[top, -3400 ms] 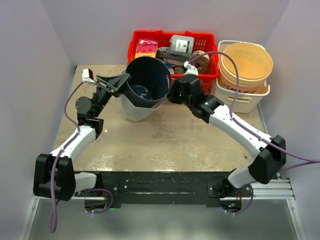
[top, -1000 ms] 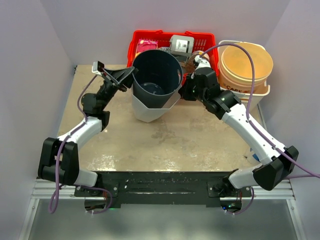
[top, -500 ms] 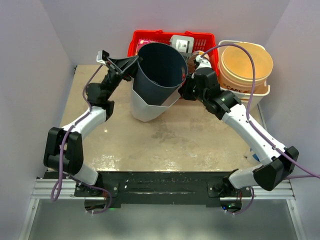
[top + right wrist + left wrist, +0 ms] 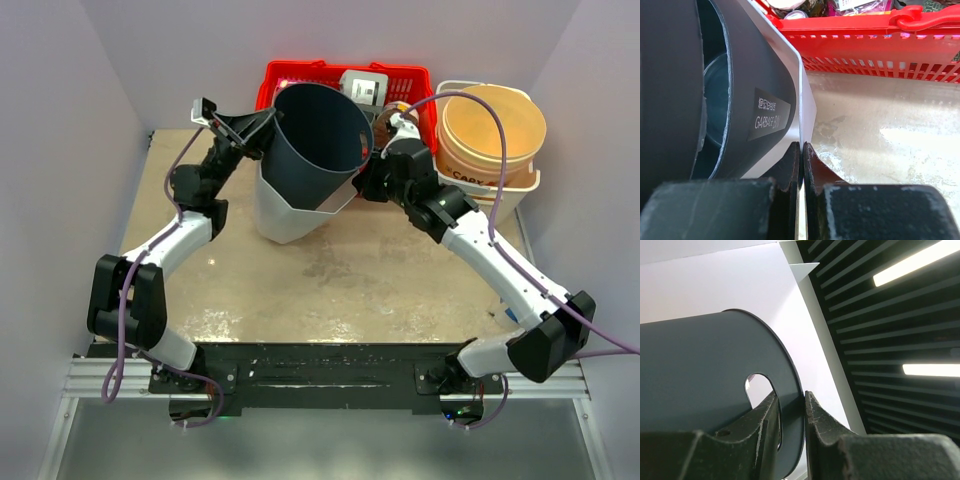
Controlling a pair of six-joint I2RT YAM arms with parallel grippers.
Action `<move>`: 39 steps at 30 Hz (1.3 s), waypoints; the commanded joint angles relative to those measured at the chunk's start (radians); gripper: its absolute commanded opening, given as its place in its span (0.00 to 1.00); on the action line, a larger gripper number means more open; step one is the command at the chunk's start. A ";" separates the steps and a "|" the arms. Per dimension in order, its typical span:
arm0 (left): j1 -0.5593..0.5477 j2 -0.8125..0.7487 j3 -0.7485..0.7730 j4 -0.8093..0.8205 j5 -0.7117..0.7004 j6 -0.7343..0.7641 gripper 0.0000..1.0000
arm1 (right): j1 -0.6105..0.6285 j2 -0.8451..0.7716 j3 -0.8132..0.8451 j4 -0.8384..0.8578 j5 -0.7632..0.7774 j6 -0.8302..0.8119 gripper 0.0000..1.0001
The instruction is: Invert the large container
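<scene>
Nearest the camera, both arms reach out from the front edge across the bench, and they stand higher and further out than a few seconds ago. The left arm has straightened and lifted its elbow. Between them, toward the far middle of the bench, the bin has been carried slightly right and back. Its mouth has tipped away, so its inner floor no longer shows from above. By my reading the turn has only begun: the opening faces mostly upward, and whether the base touches the bench cannot be told. The left pincer is narrowed onto the dark rim, just beside the handle cut-out, with its wrist angled upward. The right pincer is pinched tight on the thin white edge of the bin's outer shell, its forearm slanting in from the right. Just behind the bin sits the red basket.
</scene>
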 commanded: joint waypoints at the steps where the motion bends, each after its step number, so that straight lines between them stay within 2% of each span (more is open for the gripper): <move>1: 0.035 -0.027 0.010 0.650 -0.122 0.030 0.00 | -0.002 -0.083 -0.047 0.130 -0.036 -0.006 0.00; 9: 0.043 -0.027 -0.001 0.650 -0.132 0.041 0.00 | -0.001 -0.080 -0.040 0.092 0.004 -0.030 0.00; 14: 0.043 -0.033 -0.001 0.650 -0.155 0.042 0.00 | 0.004 -0.028 0.062 -0.007 0.096 -0.090 0.00; 17: 0.043 -0.029 0.032 0.650 -0.165 0.048 0.00 | 0.007 -0.006 0.103 -0.057 0.124 -0.113 0.00; 39: 0.043 0.055 0.286 0.639 -0.152 0.033 0.00 | 0.016 0.041 0.106 -0.084 0.160 -0.121 0.00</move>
